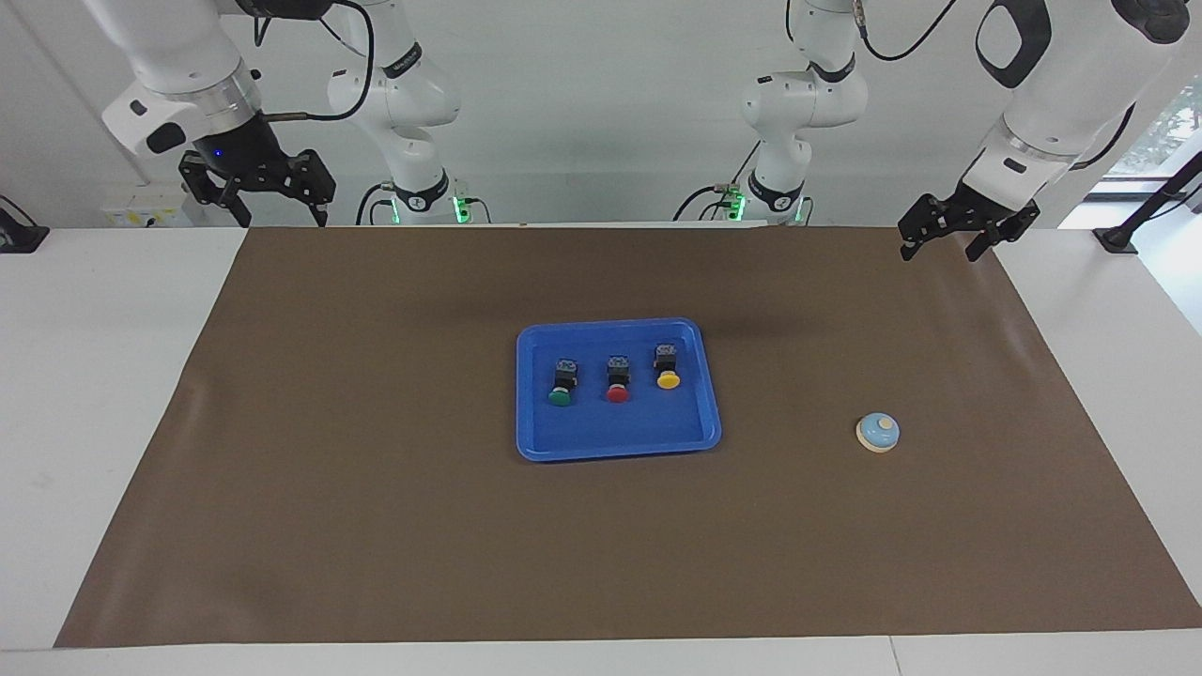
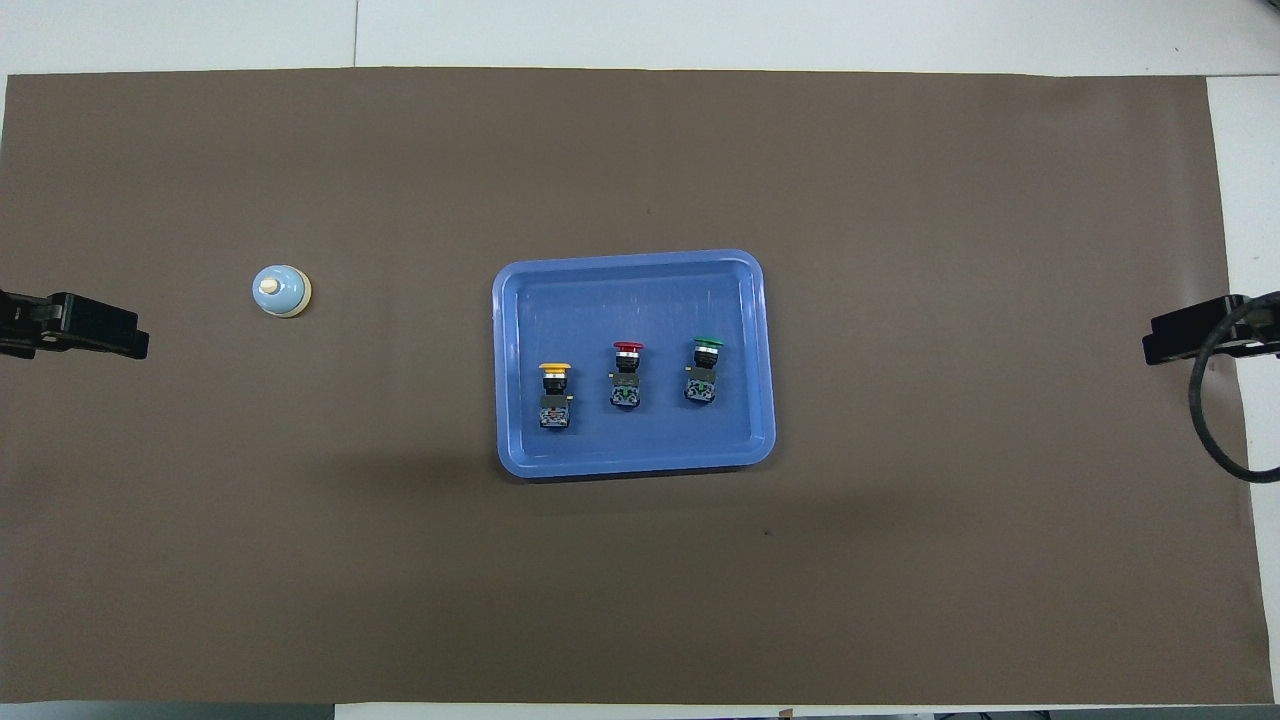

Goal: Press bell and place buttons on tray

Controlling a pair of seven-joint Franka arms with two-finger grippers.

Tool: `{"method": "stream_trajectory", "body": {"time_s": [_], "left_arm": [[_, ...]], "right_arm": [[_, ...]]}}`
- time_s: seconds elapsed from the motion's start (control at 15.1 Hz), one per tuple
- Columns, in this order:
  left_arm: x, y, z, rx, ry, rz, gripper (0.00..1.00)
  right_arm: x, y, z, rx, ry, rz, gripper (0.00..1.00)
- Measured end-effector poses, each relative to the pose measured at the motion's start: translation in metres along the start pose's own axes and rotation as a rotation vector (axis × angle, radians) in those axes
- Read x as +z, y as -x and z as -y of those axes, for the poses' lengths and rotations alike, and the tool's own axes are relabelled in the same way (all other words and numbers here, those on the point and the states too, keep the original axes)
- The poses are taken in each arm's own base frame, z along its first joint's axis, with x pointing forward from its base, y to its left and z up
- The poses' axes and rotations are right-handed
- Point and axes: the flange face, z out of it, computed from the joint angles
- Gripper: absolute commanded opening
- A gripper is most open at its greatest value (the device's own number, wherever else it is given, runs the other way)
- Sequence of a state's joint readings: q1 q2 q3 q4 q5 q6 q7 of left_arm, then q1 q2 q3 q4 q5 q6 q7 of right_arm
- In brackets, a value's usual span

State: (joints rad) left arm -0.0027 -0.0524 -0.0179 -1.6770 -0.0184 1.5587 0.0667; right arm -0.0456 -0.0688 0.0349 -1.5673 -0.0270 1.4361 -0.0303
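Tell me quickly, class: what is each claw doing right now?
Left claw: open, holding nothing, up over the middle of the mat's left end.
Right claw: open, holding nothing, raised by the middle of the mat's edge at its own end.

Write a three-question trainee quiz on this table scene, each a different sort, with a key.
1. True or false: the green-capped push-button lies outside the blue rectangular plastic tray.
2. Which cap sits between the others? A red B yellow
3. Fill in: the small light-blue domed bell sits toward the ___ arm's end of the brown mat.

Key: 1 false; 2 A; 3 left.
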Motion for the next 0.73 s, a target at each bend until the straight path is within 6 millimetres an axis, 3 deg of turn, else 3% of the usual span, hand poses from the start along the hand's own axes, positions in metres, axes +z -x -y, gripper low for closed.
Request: {"method": "stream_trajectory", "body": {"time_s": [0.73], "left_arm": [[0.0, 0.0, 0.0, 0.0, 0.0, 0.0, 1.0]], "right_arm": [[0.0076, -0.0011, 0.0004, -0.001, 0.0, 0.011, 1.0]]}}
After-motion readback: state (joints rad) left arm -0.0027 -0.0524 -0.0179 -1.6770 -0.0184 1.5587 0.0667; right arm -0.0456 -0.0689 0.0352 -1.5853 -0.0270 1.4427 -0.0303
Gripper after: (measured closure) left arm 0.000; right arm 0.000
